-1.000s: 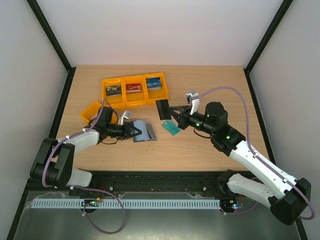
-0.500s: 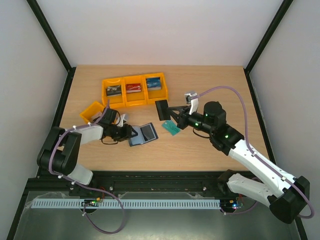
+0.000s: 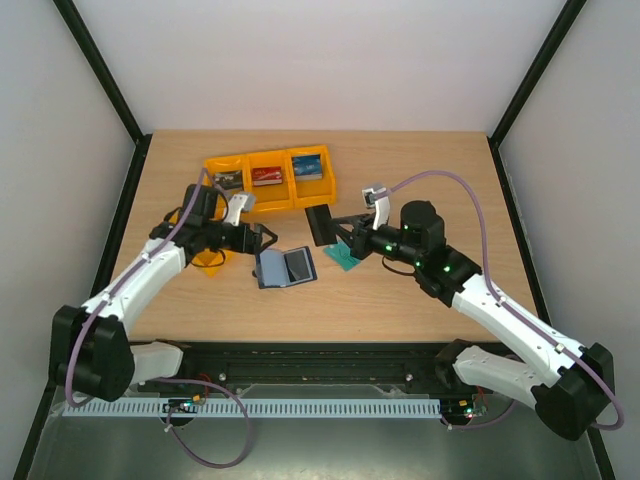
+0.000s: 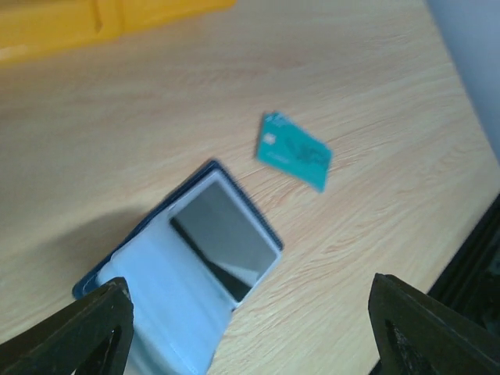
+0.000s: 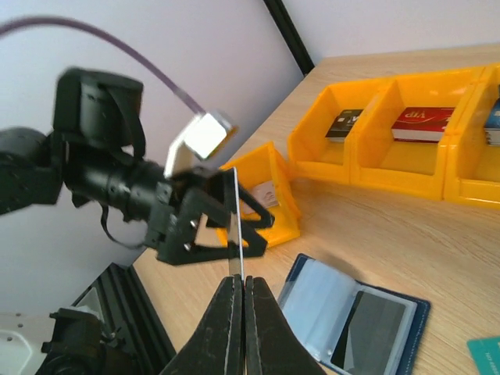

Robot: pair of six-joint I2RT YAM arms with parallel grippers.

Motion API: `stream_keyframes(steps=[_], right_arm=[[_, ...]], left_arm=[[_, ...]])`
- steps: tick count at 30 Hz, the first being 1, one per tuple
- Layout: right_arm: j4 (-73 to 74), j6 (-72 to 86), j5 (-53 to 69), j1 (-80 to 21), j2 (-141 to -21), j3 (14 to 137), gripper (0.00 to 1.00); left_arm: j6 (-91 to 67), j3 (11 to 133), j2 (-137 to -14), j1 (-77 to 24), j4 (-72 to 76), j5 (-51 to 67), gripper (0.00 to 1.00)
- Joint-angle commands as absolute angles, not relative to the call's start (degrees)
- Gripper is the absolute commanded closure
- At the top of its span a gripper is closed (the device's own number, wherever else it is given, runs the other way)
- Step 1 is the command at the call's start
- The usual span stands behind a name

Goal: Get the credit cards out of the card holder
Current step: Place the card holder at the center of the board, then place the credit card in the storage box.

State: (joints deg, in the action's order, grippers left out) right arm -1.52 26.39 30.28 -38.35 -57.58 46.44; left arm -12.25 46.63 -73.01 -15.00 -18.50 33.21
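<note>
Step in hand: card removal. The right fingers (image 5: pixel 226 328) are closed on a dark card (image 3: pixel 322 222), held edge-on. The card holder (image 3: pixel 285 268) lies open on the counter (image 3: pixel 420 180), a second card (image 4: pixel 223 242) in its sleeve. The left fingers (image 4: pixel 86 336) hang spread and empty beside it. Next: deposit the held card, then extract the second.

My counter (image 3: pixel 420 160) reads as pale wood grain, smooth and matt. The bins (image 3: pixel 270 203) are glossy orange plastic. The card holder (image 4: pixel 168 312) shows a pale matt lining and a shiny clear sleeve over a dark card (image 4: pixel 225 238). My left gripper (image 4: pixel 248 285) has matt black plastic fingers (image 4: pixel 94 328). The credit card (image 3: pixel 322 221) in my right gripper (image 5: pixel 237 283) is thin, rigid plastic.
</note>
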Motion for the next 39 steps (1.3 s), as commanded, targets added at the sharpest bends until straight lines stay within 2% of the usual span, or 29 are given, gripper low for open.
stream_keyframes(steps=[1,6,10,12,14,16,23,33,39], right_arm=[[-3.61,26.81,36.86,-38.23,-56.69,48.6,0.98],[-8.71,28.21,40.42,-38.23,-55.53,48.61,0.98],[-15.88,31.87,40.75,-38.23,-55.32,48.59,0.98],[-22.14,35.58,41.45,-38.23,-55.88,47.84,0.98],[-30.06,40.86,41.94,-38.27,-56.86,46.21,0.98],[-36.62,44.81,41.68,-38.32,-58.21,44.73,0.98],[-42.23,48.07,41.84,-39.21,-61.29,44.69,0.98],[-42.01,47.45,42.36,-39.94,-62.16,44.24,0.98],[-41.77,46.89,42.35,-40.2,-63.19,44.45,0.98]], left_arm=[[3.17,55.5,-69.62,-13.58,-32.18,42.14,0.16],[23.03,66.9,-67.01,-11.61,-47.46,64.43,0.16],[27.32,76.49,-67.32,-11.57,-53.05,75.8,0.16],[17.42,77.78,-66.99,-12.36,-46.24,74.94,0.19],[3.65,77.31,-66.62,-13.93,-36.99,68.48,0.26],[-3.55,77.18,-66.91,-15.44,-32.85,62.13,0.33],[-8.55,75.38,-67.06,-17.74,-27.7,59.9,0.36],[-13.42,73.93,-68.12,-18.44,-22.67,65.09,0.52],[-13.71,74.63,-69.63,-20.35,-22.27,65.24,0.53]])
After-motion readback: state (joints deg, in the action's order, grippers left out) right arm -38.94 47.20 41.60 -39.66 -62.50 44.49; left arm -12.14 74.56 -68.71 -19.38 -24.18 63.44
